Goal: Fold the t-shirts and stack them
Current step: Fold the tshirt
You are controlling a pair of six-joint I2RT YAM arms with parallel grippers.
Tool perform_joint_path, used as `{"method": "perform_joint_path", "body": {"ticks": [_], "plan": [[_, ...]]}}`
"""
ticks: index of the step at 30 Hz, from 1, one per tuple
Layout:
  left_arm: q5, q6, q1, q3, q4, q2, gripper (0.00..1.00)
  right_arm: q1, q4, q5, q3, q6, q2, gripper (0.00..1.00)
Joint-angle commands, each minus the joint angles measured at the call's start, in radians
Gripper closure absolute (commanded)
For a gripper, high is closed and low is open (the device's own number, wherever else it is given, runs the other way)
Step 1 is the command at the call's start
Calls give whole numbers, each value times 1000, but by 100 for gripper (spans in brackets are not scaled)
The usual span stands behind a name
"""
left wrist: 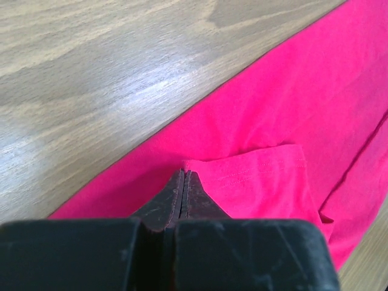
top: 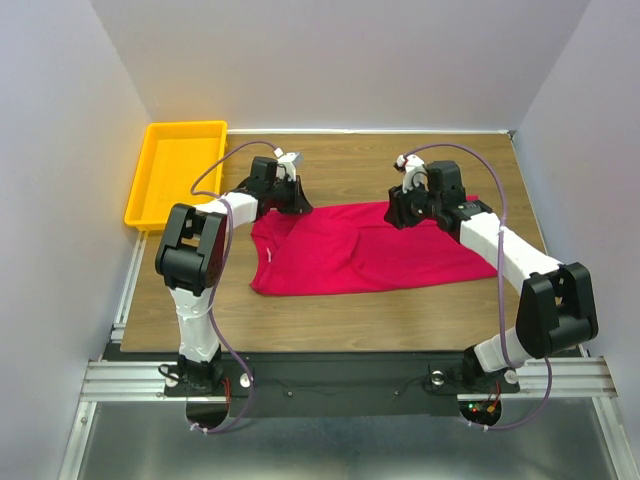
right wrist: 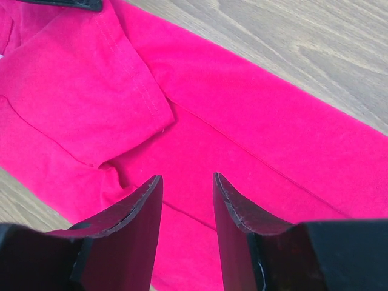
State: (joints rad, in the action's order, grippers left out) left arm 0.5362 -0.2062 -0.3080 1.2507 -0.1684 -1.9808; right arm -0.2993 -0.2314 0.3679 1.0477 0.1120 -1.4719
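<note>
Plain pale walls [top: 350, 60] enclose a wood-grain bench [top: 350, 170]. A soft, thin crimson-red t-shirt [top: 350, 255] lies rumpled under both arms. A yellow rectangular plastic tray [top: 180, 170] sits beyond-left of the left end effector [left wrist: 183, 176], which pinches a sleeve corner. The right end effector [right wrist: 188, 182] hangs partly open above the fabric.

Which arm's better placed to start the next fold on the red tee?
Left. The left gripper is shut at a t-shirt sleeve corner, seemingly pinching it; the right gripper hangs open above the fabric, holding nothing.

Pale lilac walls [top: 350, 60] enclose a wooden table [top: 400, 315] — evenly lit.
</note>
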Motion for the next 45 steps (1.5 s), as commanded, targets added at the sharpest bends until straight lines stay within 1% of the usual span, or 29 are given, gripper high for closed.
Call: {"method": "perform_joint_path", "body": {"ticks": [1, 2, 3, 6, 7, 9, 10, 13, 15, 17, 18, 20, 22, 24, 25, 26, 27, 28, 29, 30, 31, 34, 35, 38, 40, 41, 42, 44, 45], "plan": [[-27, 13, -3, -10, -53, 80, 96, 9, 23, 19, -5, -3, 35, 55], [-54, 10, -3, -7, -46, 79, 91, 11, 23, 19, -3, -3, 36, 55], [-67, 8, -3, -2, -33, 77, 80, 11, 23, 19, -3, -2, 36, 55], [-131, 13, -3, 16, 12, 69, 70, 11, 23, 19, -5, 0, 35, 55], [-189, 11, -3, 21, 21, 74, 67, 12, 21, 17, -5, 2, 35, 55], [-249, 11, -3, 21, 46, 95, 64, 14, 21, 16, -2, 3, 36, 55], [-316, 11, -3, 19, 52, 108, 63, 14, 21, 16, -2, 3, 36, 55], [-408, 24, -3, 0, 50, 186, 62, 15, 20, 16, 3, 5, 36, 55], [-416, 34, -3, -23, 31, 243, 60, 17, 12, 20, 3, 11, 41, 55], [-397, 34, -3, -83, 11, 347, 59, 20, 1, 26, 2, 24, 50, 55], [-389, 28, -3, -108, -3, 385, 56, 28, -5, 19, 2, 29, 56, 55], [-377, -5, -3, -203, -13, 512, 53, 48, -20, -12, 0, 37, 73, 55], [-375, -44, -3, -278, -14, 603, 45, 110, -51, -18, 2, 40, 79, 55], [-384, -122, 1, -410, -5, 794, 39, 199, -91, 8, 5, 48, 81, 55], [-384, -145, 3, -456, 3, 795, 38, 227, -103, 14, 2, 54, 81, 55], [-390, -175, 7, -535, 19, 880, 37, 250, -111, 19, -5, 66, 82, 55], [-393, -205, 9, -572, 64, 922, 35, 281, -118, 19, -20, 96, 84, 54], [-397, -267, 20, -646, 88, 997, 34, 291, -123, 19, -28, 127, 88, 53], [-398, -298, 27, -683, 130, 1031, 33, 295, -126, 23, -37, 144, 85, 53], [-400, -365, 30, -720, 147, 1065, 33, 295, -138, 34, -37, 162, 73, 47], [-394, -392, 38, -784, 161, 1123, 32, 295, -146, 70, -31, 188, 65, 46], [-395, -513, 33, -849, 167, 1207, 32, 295, -190, 166, 23, 218, 18, 41], [-394, -536, 36, -869, 167, 1218, 32, 295, -207, 242, 40, 235, -28, 36], [-441, -576, 37, -873, 199, 1217, 32, 295, -250, 345, 103, 250, -99, 34], [-435, -604, 38, -881, 201, 1185, 34, 296, -259, 394, 127, 267, -120, 34], [-429, -604, 37, -882, 205, 1169, 35, 295, -261, 399, 136, 268, -128, 34], [-427, -608, 37, -884, 216, 1153, 41, 295, -264, 402, 143, 261, -145, 34], [-406, -608, 37, -890, 219, 1104, 44, 295, -267, 411, 155, 256, -157, 34], [-398, -608, 37, -893, 211, 1088, 56, 296, -267, 411, 152, 258, -159, 34]]}}
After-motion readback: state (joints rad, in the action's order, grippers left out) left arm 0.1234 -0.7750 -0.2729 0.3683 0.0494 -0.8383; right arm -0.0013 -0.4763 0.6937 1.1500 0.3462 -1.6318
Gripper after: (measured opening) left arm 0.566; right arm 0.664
